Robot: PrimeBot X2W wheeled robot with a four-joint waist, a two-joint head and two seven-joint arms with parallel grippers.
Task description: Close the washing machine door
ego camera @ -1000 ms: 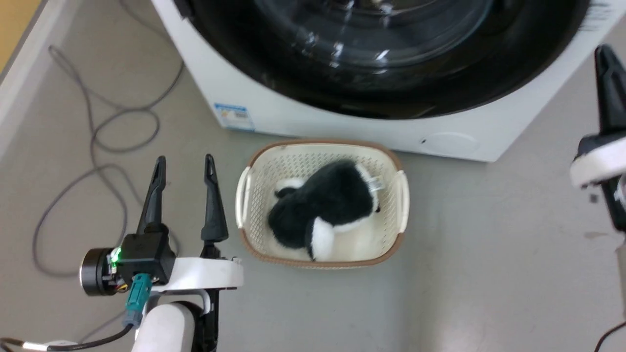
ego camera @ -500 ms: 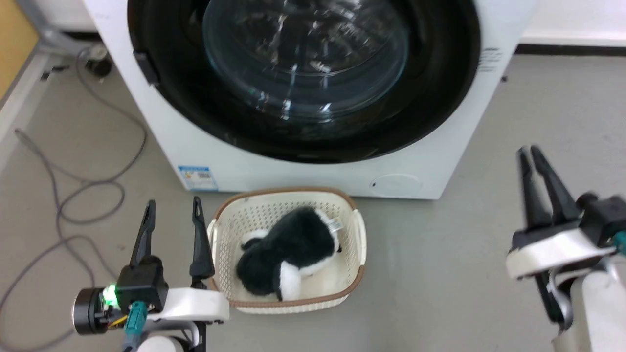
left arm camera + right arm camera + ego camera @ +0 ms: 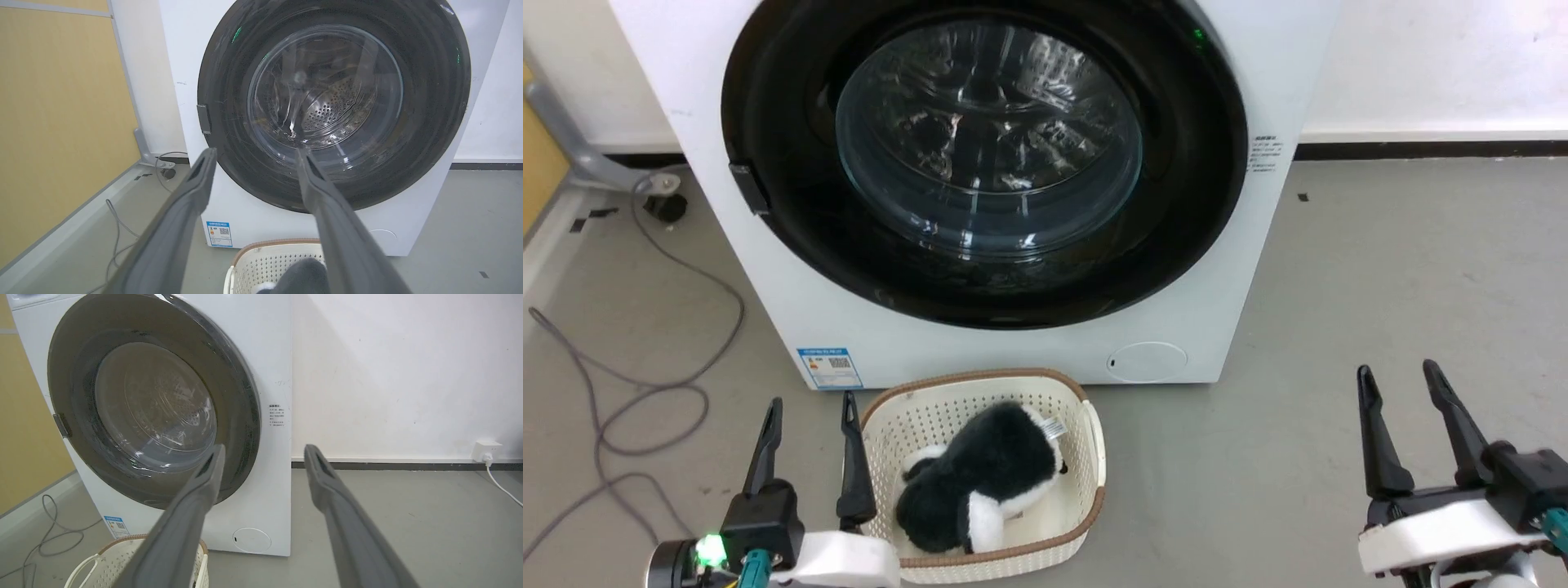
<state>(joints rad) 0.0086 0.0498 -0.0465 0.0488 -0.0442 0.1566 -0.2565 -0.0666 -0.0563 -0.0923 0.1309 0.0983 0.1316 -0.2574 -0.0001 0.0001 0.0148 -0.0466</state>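
The head camera has lifted since a second ago, so the whole picture has slid down and more of the room shows. The right gripper (image 3: 1396,369) has changed most. A second ago it stood high at the right edge, and now it sits at the lower right of the head view. The left gripper (image 3: 810,402) is still at the lower left, just beside the basket (image 3: 980,377).

Both grippers have long, thin, dark fingers that end in points, on white wrists. Both point up the frame toward the machine. Their fingers are spread apart with nothing between them.

The basket is cream plastic full of little holes, with a brown rim. It stands on the smooth grey floor (image 3: 1339,286). A fluffy black and white soft toy (image 3: 980,482) lies inside it. A thin grey cable (image 3: 645,392) curls on the floor at the left.

Behind the basket stands the washing machine (image 3: 980,351), a big white box in the upper middle of the frame. The washing machine door (image 3: 988,155) is round, with a shiny black ring and a clear glass bowl in the middle. It lies flat against the front of the machine, shut. A steel drum (image 3: 327,110) with small holes shows through the glass. A blue sticker (image 3: 829,367) and a round cap (image 3: 1147,362) sit low on the white front. Farthest back is a white wall (image 3: 1421,65).
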